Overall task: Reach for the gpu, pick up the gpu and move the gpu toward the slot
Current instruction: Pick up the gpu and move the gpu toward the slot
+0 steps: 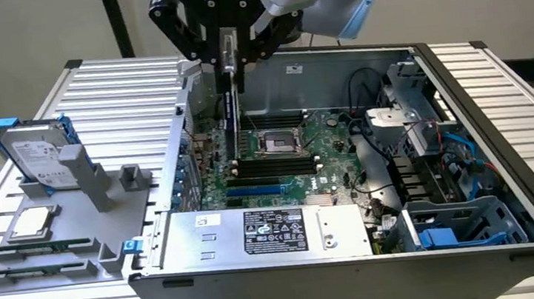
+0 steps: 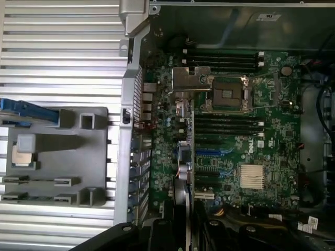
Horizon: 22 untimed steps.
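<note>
Gripper (image 1: 228, 57) is clenched on the gpu (image 1: 232, 108), card hanging on edge over the motherboard (image 1: 288, 162), far-left inside the open case (image 1: 484, 134), edge-down so it can meet a slot. Case sits on a slatted metal table (image 1: 111, 84); grey fixture (image 1: 66, 223) at left holds a hard drive (image 1: 41, 154).

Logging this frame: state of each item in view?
gpu: held on edge above the motherboard
gripper: shut on the gpu
computer case: side open
CPU socket: empty
hard drive: upright in grey holder
CPU chip: flat on the holder
</note>
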Motion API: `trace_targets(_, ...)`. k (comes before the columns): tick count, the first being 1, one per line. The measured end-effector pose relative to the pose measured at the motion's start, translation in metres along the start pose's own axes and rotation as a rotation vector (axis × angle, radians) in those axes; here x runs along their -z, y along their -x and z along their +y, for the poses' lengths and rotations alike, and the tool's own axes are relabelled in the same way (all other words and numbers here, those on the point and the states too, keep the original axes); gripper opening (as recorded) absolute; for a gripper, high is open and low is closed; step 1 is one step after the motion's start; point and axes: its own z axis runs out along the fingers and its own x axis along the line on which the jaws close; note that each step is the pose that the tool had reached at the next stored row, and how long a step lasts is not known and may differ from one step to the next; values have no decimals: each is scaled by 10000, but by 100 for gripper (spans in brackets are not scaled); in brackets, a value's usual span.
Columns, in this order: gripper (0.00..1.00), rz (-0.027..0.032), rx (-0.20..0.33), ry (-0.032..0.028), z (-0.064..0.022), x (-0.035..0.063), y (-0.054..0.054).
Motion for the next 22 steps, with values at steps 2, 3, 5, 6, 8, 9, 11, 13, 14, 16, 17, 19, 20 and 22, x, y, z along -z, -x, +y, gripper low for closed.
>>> trace_targets(2,26,12,-1,1,3,-11,95)
trace_targets(3,26,17,-1,-1,7,-18,140)
trace_targets(5,26,27,-2,-1,13,-37,231)
trace_targets(6,26,30,-2,-1,16,-49,276)
trace_targets(8,26,36,-8,-2,23,-75,361)
trace_targets(9,26,37,-10,0,27,-89,402)
trace_targets(11,26,40,-15,0,38,-120,477)
trace_targets(13,26,41,-27,0,54,-155,542)
trace_targets(14,26,41,-31,1,62,-171,573)
trace_targets(16,26,41,-40,2,78,-203,635)
trace_targets(17,26,41,-44,1,86,-218,667)
trace_targets(19,26,40,-57,2,99,-245,732)
trace_targets(20,26,40,-62,1,105,-258,768)
trace_targets(22,26,40,-71,-4,118,-274,828)
